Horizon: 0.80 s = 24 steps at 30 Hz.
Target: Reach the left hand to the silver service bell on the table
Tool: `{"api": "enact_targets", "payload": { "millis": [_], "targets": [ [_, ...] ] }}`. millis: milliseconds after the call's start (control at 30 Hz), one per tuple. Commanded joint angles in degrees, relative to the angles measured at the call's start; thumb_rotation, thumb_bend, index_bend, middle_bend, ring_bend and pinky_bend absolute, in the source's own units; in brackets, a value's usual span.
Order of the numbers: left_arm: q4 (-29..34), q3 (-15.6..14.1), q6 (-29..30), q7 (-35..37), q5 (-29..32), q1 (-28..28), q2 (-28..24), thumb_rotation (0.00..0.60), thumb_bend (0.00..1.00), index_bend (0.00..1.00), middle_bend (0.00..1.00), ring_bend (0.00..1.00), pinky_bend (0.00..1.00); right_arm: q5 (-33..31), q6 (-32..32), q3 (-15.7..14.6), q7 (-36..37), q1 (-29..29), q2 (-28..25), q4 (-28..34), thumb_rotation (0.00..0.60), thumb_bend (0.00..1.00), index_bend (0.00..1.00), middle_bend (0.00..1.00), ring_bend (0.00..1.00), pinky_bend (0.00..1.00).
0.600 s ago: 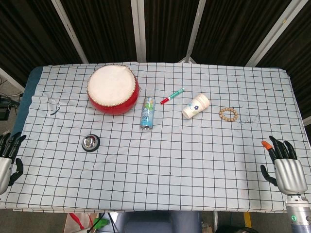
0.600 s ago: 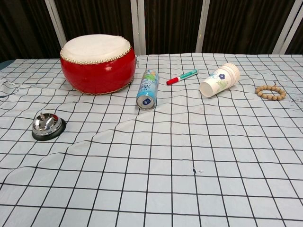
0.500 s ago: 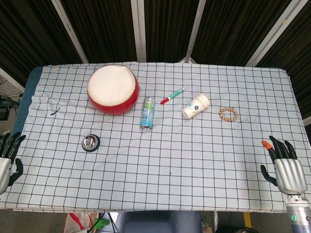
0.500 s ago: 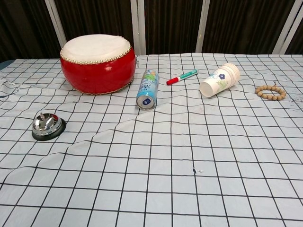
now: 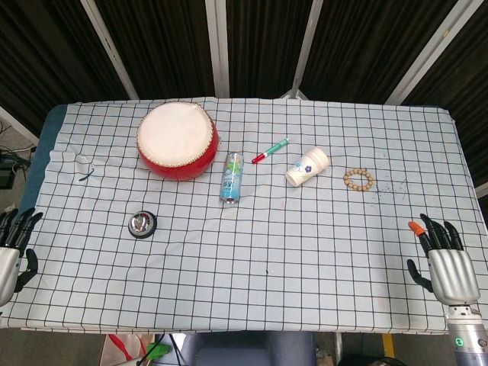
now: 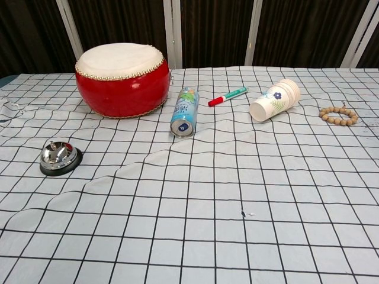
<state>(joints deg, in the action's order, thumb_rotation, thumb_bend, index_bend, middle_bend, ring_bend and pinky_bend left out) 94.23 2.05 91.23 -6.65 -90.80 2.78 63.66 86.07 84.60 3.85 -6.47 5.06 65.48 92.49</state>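
Note:
The silver service bell on its black base sits on the checked cloth at the left, in front of the red drum; the chest view shows the bell at its left side. My left hand hangs at the table's left front edge, well to the left of the bell, fingers apart and holding nothing. My right hand is at the right front edge, fingers spread and empty. Neither hand shows in the chest view.
A red drum stands at the back left. A can lies beside it, then a marker, a tipped paper cup and a bead bracelet to the right. The checked cloth covers the table.
My left hand has stayed in place; the right hand has too. Objects on the table have not moved.

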Motion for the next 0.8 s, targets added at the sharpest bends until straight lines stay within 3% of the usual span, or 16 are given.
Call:
{"api": "enact_targets", "payload": {
  "millis": [33, 200, 267, 333, 500, 600, 800],
  "targets": [
    [-0.03, 0.08, -0.11, 0.23, 0.02, 0.14, 0.05, 0.6, 0.99, 0.11, 0.07, 0.0, 0.01, 0.08, -0.1, -0.2, -0.2, -0.06, -0.03, -0.07, 0.6, 0.4, 0.18, 0.08, 0.12, 0.08],
    [0.04, -0.13, -0.47, 0.19, -0.61, 0.46, 0.33, 0.6, 0.99, 0.11, 0.08, 0.0, 0.01, 0.02, 0.05, -0.28, 0.01, -0.25, -0.19, -0.05, 0.6, 0.4, 0.18, 0.08, 0.12, 0.08],
    [0.03, -0.22, -0.85, 0.16, -0.67, 0.63, 0.4, 0.6, 0.99, 0.11, 0.11, 0.03, 0.06, -0.05, 0.34, -0.19, 0.2, -0.39, -0.31, 0.01, 0.6, 0.4, 0.18, 0.08, 0.12, 0.08],
    [-0.04, -0.12, -1.07, 0.34, -0.65, 0.84, 0.51, 0.6, 0.99, 0.11, 0.2, 0.12, 0.18, -0.12, 0.48, -0.16, 0.32, -0.49, -0.38, 0.04, 0.6, 0.4, 0.18, 0.08, 0.12, 0.08],
    [-1.39, 0.72, -1.14, 2.75, -1.81, 2.17, 1.84, 0.6, 1.0, 0.12, 0.65, 0.51, 0.62, -0.29, 0.03, -0.26, 0.27, -0.39, -0.31, -0.06, 0.6, 0.4, 0.18, 0.08, 0.12, 0.08],
    [-2.07, 0.24, -3.1, 3.48, -2.78, 3.43, 2.14, 0.6, 1.0, 0.15, 0.8, 0.65, 0.73, -0.35, -0.39, -0.31, 0.08, -0.2, -0.21, -0.1, 0.6, 0.4, 0.18, 0.08, 0.12, 0.08],
    [0.3, -0.65, -13.02, 1.92, 0.65, 7.03, 0.69, 0.6, 1.0, 0.14, 0.86, 0.72, 0.77, -0.61, -0.91, -0.38, -0.22, -0.04, -0.02, -0.14, 0.6, 0.4, 0.18, 0.08, 0.12, 0.08]
  ]
}}
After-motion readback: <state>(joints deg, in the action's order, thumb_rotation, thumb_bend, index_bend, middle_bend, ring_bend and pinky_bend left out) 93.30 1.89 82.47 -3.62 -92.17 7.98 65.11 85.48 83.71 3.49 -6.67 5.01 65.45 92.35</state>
